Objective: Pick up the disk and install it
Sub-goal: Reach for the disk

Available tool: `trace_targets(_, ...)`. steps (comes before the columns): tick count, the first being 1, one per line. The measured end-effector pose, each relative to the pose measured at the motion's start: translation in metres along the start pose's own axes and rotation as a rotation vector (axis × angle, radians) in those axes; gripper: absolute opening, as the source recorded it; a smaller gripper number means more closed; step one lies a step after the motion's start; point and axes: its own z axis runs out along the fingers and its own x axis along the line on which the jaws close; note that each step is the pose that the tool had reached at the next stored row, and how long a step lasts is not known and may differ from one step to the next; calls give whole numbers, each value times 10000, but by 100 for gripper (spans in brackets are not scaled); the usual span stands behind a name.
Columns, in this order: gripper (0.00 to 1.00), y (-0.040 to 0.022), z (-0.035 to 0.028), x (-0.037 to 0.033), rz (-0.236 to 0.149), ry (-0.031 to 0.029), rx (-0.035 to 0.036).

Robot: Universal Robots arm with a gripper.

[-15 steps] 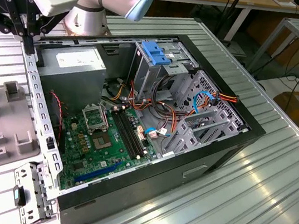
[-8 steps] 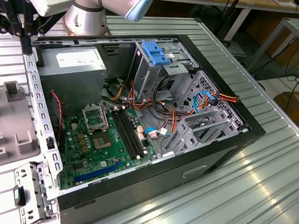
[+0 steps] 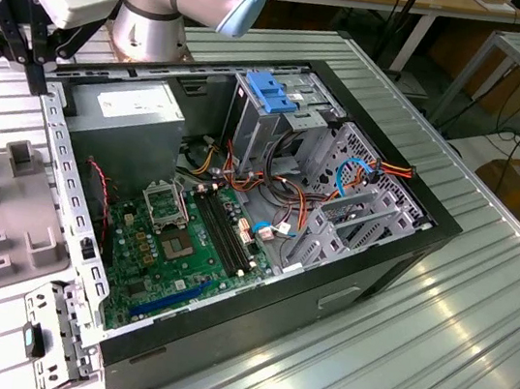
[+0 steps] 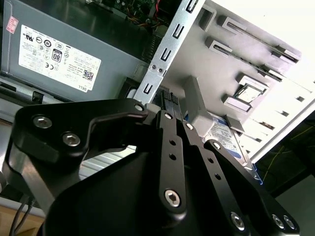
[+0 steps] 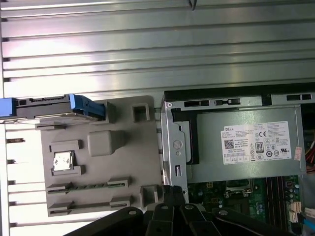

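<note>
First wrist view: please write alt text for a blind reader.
The disk, framed in blue, rests on a grey fixture beside an open computer case with its power supply, on a ribbed metal table. The gripper hangs near the case's edge, apart from the disk.

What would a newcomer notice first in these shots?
The open computer case dominates the exterior view, motherboard and cables exposed, a blue bracket atop its drive cage. In the first wrist view, the disk in its blue carrier lies on a grey tray beside the case.
</note>
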Motion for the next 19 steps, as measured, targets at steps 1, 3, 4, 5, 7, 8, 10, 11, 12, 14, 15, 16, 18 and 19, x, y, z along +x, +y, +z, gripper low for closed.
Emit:
trace_targets(1, 11, 0, 0, 5, 0, 0, 0)
trace_targets(3, 11, -1, 0, 16, 0, 0, 0)
trace_targets(4, 11, -2, -1, 20, 0, 0, 0)
trace_targets(5, 11, -2, -1, 26, 0, 0, 1)
trace_targets(7, 11, -3, -1, 35, 0, -1, 0)
trace_targets(8, 11, -3, -1, 40, 0, 0, 0)
trace_targets(10, 11, -4, -1, 52, 0, -1, 0)
trace_targets(11, 11, -5, -2, 59, 0, 0, 0)
trace_targets(12, 11, -6, -2, 69, 0, 0, 0)
trace_targets(14, 11, -7, -2, 87, 0, 0, 0)
trace_targets(15, 11, -7, -2, 93, 0, 0, 0)
trace_targets(16, 11, -8, -3, 102, -1, 0, 0)
trace_targets(18, 11, -9, -3, 114, -1, 0, 0)
trace_targets(19, 11, -9, -3, 118, 0, 0, 1)
